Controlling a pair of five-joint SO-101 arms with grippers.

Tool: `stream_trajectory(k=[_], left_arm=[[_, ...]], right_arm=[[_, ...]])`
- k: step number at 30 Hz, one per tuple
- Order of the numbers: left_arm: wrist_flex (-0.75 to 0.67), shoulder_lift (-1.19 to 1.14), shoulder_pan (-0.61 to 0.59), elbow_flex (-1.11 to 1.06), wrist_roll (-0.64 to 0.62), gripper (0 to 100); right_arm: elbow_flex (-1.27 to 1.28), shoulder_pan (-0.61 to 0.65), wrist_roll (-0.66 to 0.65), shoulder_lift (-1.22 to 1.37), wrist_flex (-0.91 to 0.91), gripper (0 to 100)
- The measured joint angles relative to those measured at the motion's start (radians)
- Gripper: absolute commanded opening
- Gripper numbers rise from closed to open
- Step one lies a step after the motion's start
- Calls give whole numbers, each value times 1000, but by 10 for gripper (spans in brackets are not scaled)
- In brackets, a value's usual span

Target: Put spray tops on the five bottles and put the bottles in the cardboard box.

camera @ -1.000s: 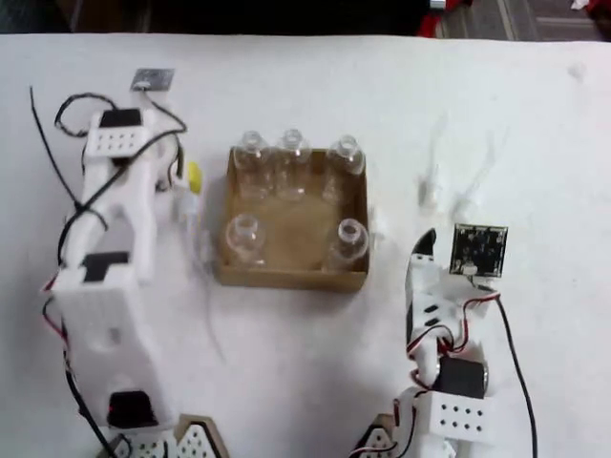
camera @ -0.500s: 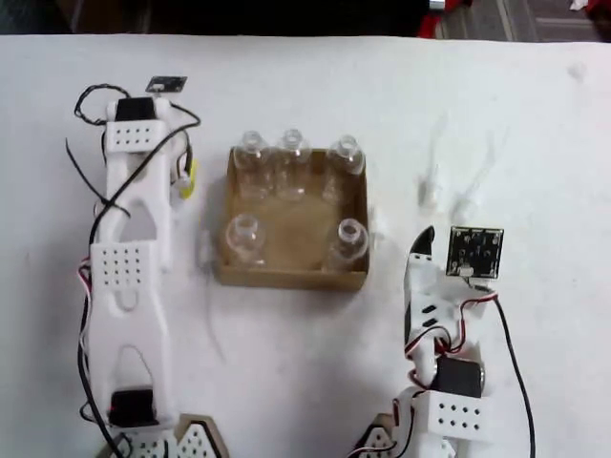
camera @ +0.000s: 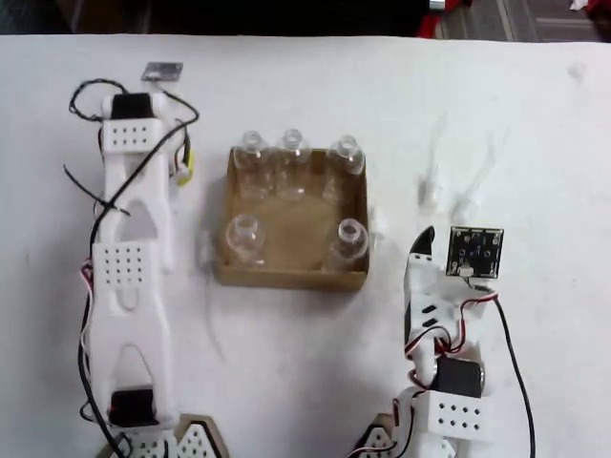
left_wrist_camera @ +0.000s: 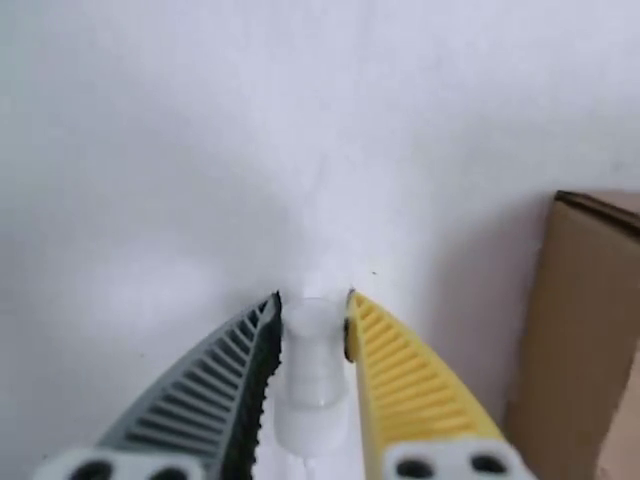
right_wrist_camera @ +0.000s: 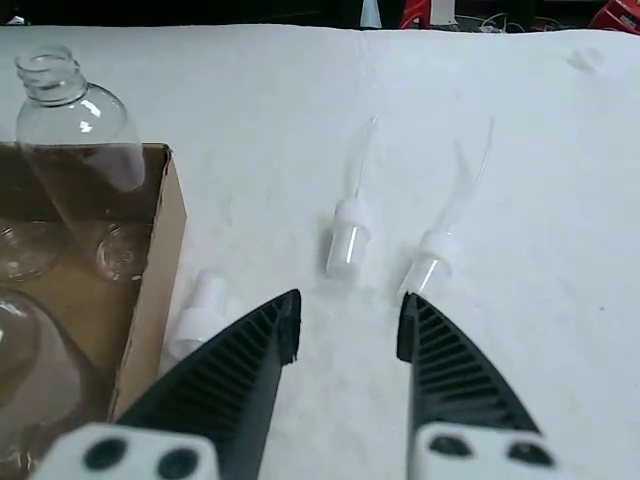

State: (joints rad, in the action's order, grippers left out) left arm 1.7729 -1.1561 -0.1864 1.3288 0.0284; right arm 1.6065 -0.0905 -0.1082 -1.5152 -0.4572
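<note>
1. The white table [camera: 315, 86] carries everything.
2. The cardboard box [camera: 291, 278] sits between the two arms. Five clear bottles [camera: 291, 153] stand in it, their necks bare.
3. The left gripper [left_wrist_camera: 312, 305], near the box's left side, is pinched tight on a white spray top [left_wrist_camera: 312, 370].
4. The right gripper [right_wrist_camera: 348, 325] is partly spread and holds nothing.
5. Two loose spray tops [right_wrist_camera: 347, 240] lie just beyond it, and a third top [right_wrist_camera: 200, 305] lies just beside the box.
</note>
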Motion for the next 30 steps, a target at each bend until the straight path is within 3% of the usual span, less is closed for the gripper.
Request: stream_trajectory(k=[12, 17, 24, 30], left_arm=[[0, 569, 54, -364, 0, 72], [0, 772, 121, -382, 8, 18], [0, 984, 172, -384, -32, 24], [-49, 1195, 288, -384, -46, 24]], right_arm=[[0, 0, 0, 0, 0, 138], [0, 0, 0, 0, 0, 138], [0, 0, 0, 0, 0, 138], [0, 0, 0, 0, 0, 138]])
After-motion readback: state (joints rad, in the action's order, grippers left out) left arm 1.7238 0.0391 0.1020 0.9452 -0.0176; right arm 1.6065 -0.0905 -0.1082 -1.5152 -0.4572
